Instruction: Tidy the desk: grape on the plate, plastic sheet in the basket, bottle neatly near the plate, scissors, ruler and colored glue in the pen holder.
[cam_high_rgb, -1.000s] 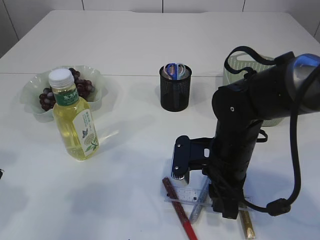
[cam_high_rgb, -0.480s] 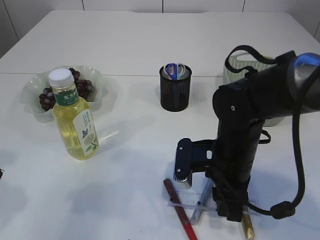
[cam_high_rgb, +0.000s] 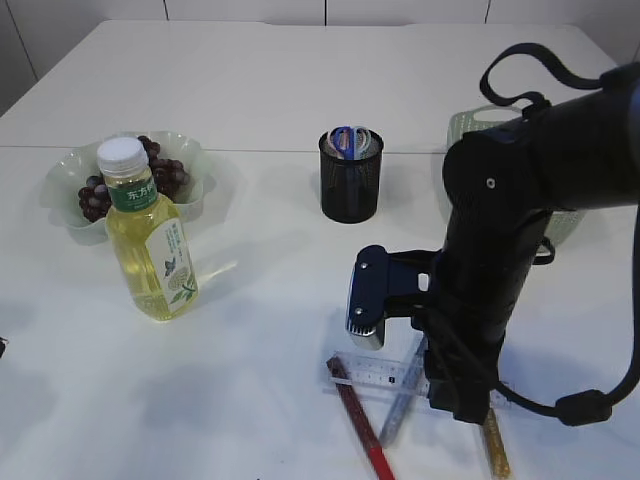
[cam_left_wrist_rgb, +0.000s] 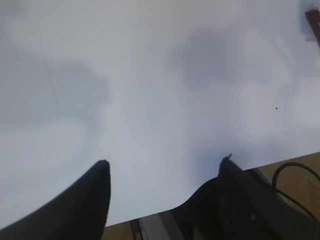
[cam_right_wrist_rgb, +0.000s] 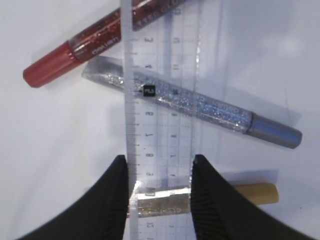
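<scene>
Gripping its edges, the right end effector clasps the clear, black-marked ruler over glitter glue pens.

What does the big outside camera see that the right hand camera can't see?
Only the exterior view shows the bottle, the grapes on their plate, the pen holder and the basket. Only the right wrist view shows the right gripper squeezing the ruler's edges. Both show the ruler and the red, silver and gold glue pens.
</scene>
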